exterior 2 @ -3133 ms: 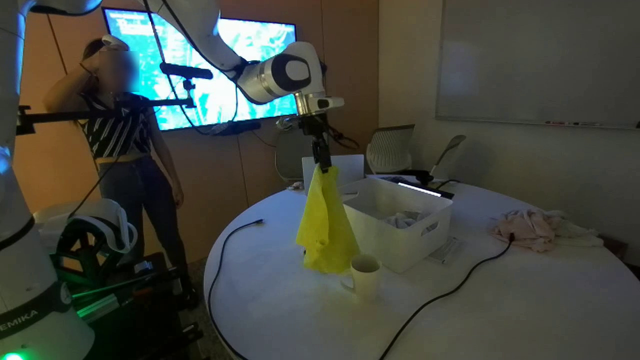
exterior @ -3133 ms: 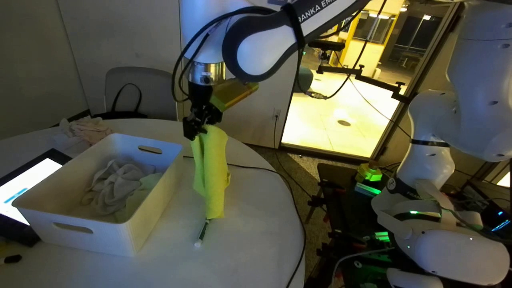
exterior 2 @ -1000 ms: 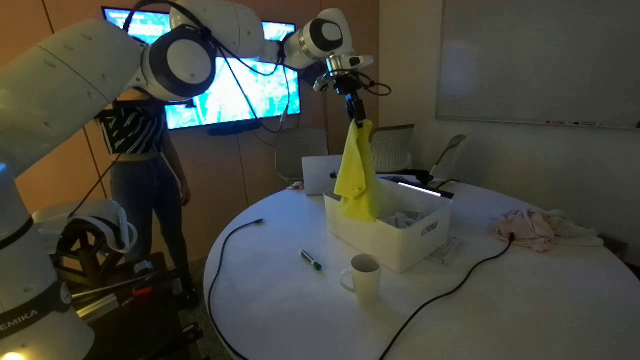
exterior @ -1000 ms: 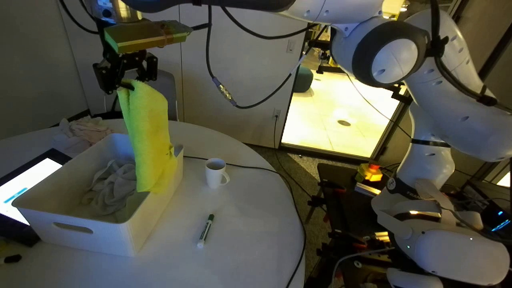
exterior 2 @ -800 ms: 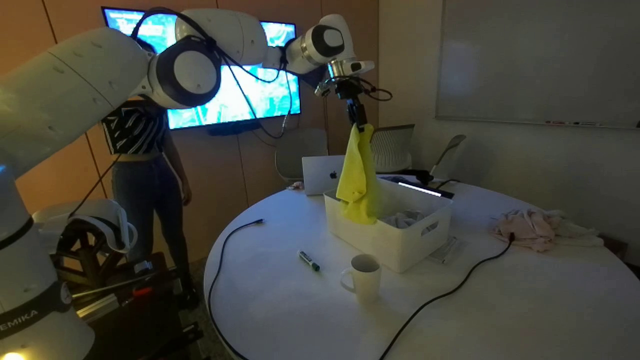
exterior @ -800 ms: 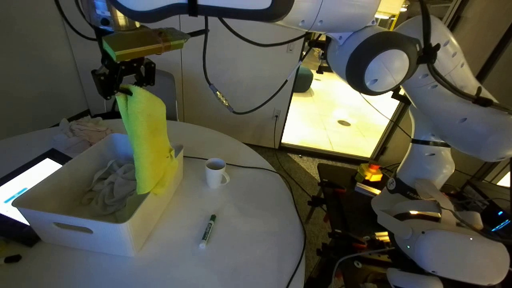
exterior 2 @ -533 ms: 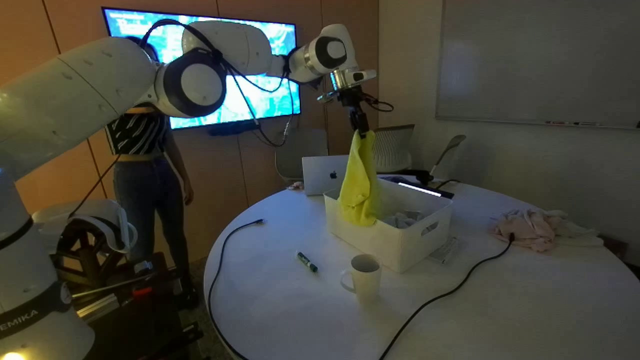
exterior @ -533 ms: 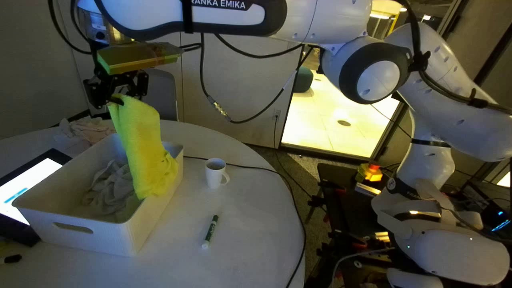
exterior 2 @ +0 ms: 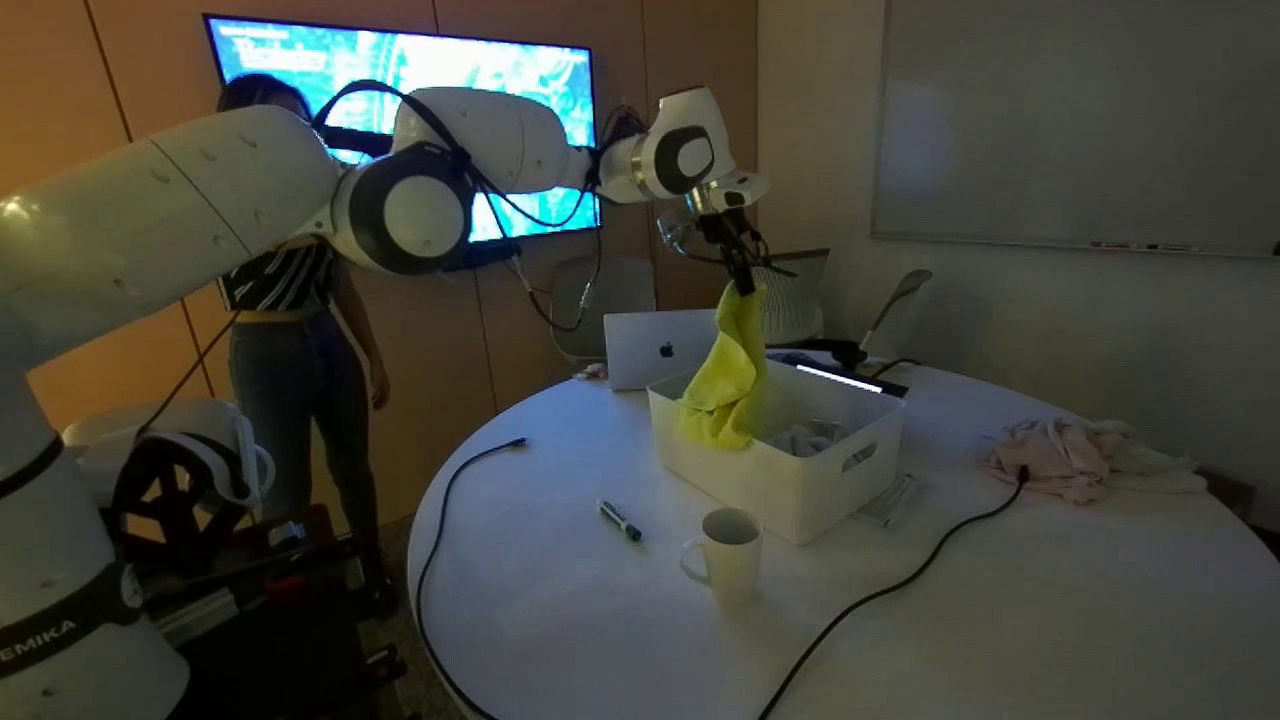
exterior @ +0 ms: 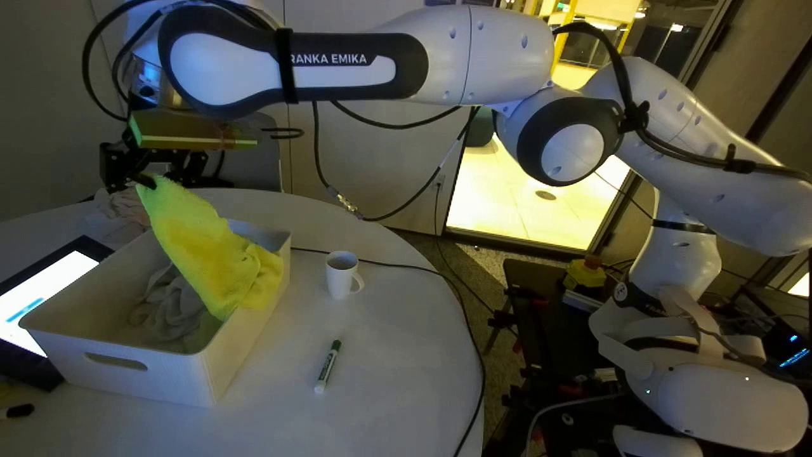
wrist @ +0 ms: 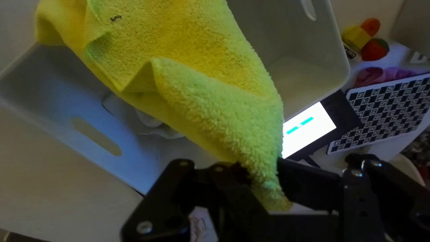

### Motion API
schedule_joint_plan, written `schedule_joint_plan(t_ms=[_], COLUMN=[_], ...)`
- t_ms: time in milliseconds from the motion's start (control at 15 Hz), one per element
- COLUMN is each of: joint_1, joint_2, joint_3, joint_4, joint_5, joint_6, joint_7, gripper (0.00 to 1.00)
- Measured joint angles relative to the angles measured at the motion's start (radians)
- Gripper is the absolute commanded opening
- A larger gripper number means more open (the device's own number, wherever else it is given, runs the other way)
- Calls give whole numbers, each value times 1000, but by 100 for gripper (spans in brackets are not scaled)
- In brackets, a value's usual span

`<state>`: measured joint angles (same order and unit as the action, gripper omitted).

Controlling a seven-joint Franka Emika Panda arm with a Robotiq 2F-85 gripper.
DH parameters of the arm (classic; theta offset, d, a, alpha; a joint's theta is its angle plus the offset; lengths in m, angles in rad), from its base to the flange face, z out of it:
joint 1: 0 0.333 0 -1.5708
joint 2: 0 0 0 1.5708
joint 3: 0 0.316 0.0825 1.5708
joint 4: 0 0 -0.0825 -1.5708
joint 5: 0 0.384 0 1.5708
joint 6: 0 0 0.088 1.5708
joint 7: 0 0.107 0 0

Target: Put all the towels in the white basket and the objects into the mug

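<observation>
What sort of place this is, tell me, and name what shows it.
Most likely a meeting room, perhaps in an office: an exterior view shows a big wall screen, a whiteboard and a round table.

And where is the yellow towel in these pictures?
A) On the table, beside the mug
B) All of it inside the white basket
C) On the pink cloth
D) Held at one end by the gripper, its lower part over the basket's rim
D: the wrist view shows the gripper pinching one end of the yellow towel, and both exterior views show its lower part over the rim of the white basket.
</observation>
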<state>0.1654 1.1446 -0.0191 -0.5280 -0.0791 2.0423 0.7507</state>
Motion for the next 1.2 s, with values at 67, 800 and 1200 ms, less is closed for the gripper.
schedule_joint_plan(t_ms=[67,800,1200], joint_1=[-3,-1,-3], joint_2=[16,50,17], joint_3=[0,20,74], joint_4=[0,-2,-9], joint_5=[0,3,29], joint_6=[13,-158,-343], joint_7=[8,-47,-66], gripper=[27,100,100])
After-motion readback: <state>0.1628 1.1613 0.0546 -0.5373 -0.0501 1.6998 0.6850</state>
